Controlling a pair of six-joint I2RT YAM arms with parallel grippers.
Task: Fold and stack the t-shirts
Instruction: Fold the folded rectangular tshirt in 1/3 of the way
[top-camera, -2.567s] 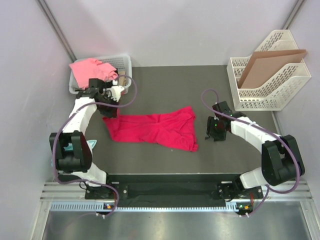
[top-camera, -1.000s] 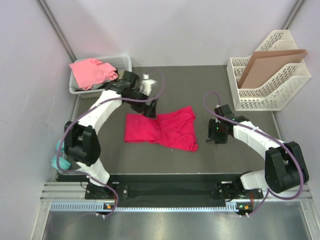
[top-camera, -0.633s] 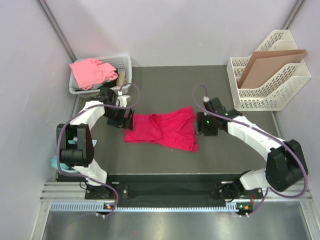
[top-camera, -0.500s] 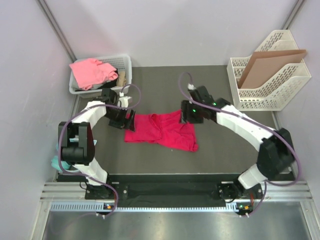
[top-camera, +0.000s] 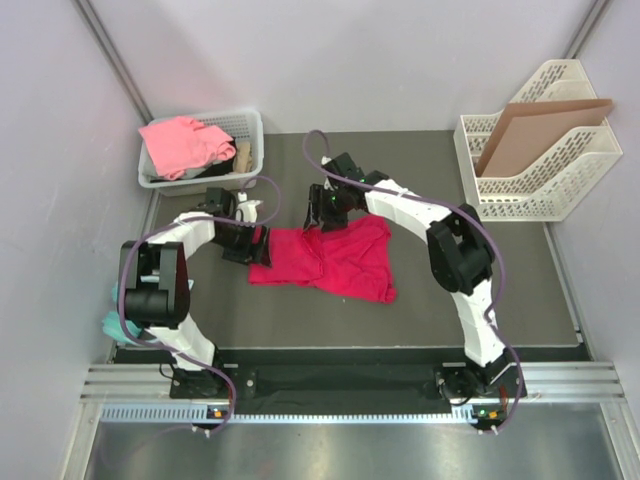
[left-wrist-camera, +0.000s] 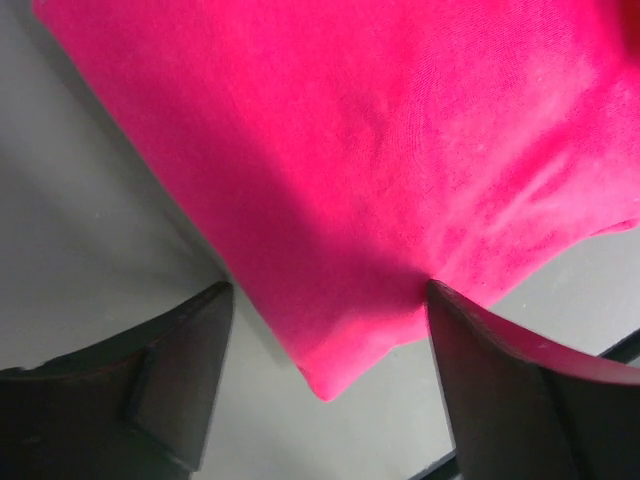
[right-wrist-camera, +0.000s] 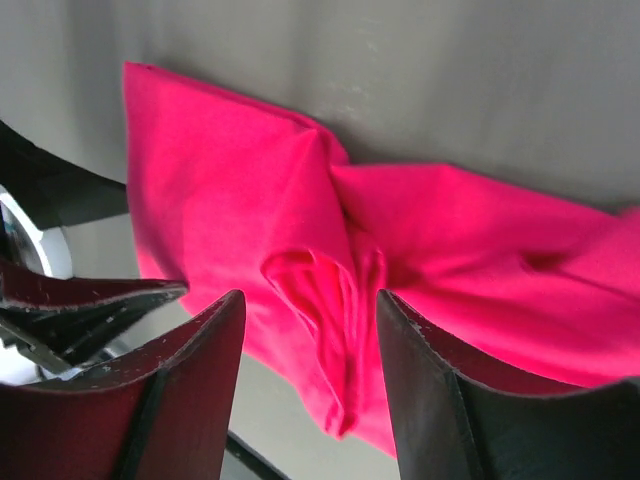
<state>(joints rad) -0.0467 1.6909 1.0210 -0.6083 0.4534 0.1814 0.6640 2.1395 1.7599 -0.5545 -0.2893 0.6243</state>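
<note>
Top external view: the crimson t-shirt (top-camera: 335, 262) lies crumpled on the dark surface (top-camera: 470, 290) between the arms, and the salmon-pink t-shirt (top-camera: 180, 138) is heaped in the white basket (top-camera: 256, 128) at the far left. The left gripper (top-camera: 257, 243) sits at the crimson shirt's left edge, fingers (left-wrist-camera: 175, 375) spread wide around a corner of cloth. The right gripper (top-camera: 320, 216) hangs over its far edge, fingers (right-wrist-camera: 185, 385) apart above a bunched ridge.

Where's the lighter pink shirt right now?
Seen from above, the pink shirt is draped over the white basket at the table's far left, beyond the red shirt.
</note>
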